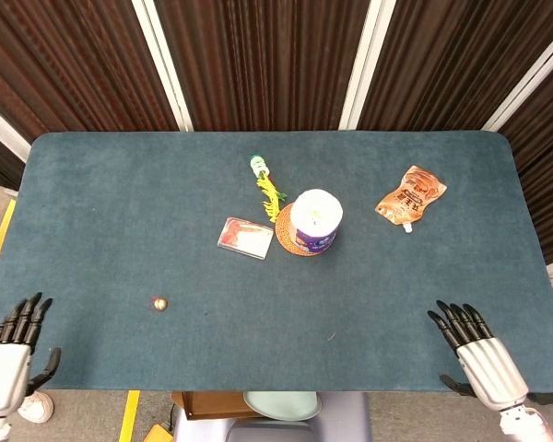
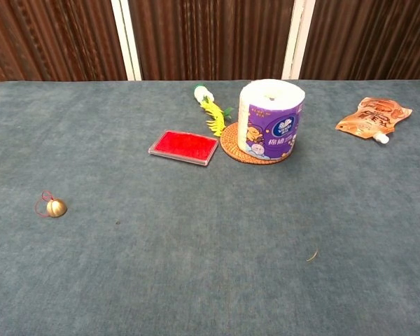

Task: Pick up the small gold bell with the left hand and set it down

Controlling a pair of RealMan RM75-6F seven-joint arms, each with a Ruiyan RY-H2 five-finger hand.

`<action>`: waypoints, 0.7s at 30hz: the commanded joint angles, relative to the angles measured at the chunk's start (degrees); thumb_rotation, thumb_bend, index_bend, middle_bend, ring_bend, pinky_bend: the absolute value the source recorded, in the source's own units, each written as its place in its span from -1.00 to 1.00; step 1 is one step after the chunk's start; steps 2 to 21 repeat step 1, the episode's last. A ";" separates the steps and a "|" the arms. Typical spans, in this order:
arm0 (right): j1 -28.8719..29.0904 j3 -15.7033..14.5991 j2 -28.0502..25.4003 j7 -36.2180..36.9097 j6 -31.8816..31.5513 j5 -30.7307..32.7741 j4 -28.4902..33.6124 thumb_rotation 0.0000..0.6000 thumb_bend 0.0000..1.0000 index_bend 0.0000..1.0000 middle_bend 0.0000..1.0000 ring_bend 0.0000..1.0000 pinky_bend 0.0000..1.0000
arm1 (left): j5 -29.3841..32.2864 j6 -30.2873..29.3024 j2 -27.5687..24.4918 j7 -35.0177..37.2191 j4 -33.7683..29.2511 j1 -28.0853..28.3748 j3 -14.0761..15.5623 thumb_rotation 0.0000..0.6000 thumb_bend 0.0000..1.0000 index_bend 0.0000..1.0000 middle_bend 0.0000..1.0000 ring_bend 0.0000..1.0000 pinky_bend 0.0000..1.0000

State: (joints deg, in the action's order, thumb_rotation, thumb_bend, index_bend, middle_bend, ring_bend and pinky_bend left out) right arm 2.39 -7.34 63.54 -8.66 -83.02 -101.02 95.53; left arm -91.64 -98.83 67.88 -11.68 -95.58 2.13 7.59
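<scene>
The small gold bell (image 1: 158,303) lies alone on the blue-green tablecloth near the front left, and the chest view shows the bell (image 2: 55,207) with a thin red loop beside it. My left hand (image 1: 7,357) hangs off the table's front left corner, far left of the bell, fingers spread and holding nothing. My right hand (image 1: 477,354) sits at the front right edge, fingers straight and apart, also empty. Neither hand appears in the chest view.
A toilet paper roll (image 1: 315,219) stands on a woven coaster (image 2: 232,149) mid-table. Beside it lie a red card case (image 1: 245,238) and a yellow-green toy (image 1: 267,189). An orange pouch (image 1: 409,194) lies at the back right.
</scene>
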 commanded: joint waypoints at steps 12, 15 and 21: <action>0.24 -0.01 0.49 -1.01 0.86 0.04 -0.02 1.00 -0.62 -1.00 -1.00 -1.00 -1.00 | 1.64 5.26 -1.97 1.48 -1.29 0.13 0.61 1.00 -0.17 -0.96 -1.00 -1.00 -0.96; 0.24 -0.01 0.49 -1.01 0.86 0.04 -0.02 1.00 -0.62 -1.00 -1.00 -1.00 -1.00 | 1.64 5.26 -1.97 1.48 -1.29 0.13 0.61 1.00 -0.17 -0.96 -1.00 -1.00 -0.96; 0.24 -0.01 0.49 -1.01 0.86 0.04 -0.02 1.00 -0.62 -1.00 -1.00 -1.00 -1.00 | 1.64 5.26 -1.97 1.48 -1.29 0.13 0.61 1.00 -0.17 -0.96 -1.00 -1.00 -0.96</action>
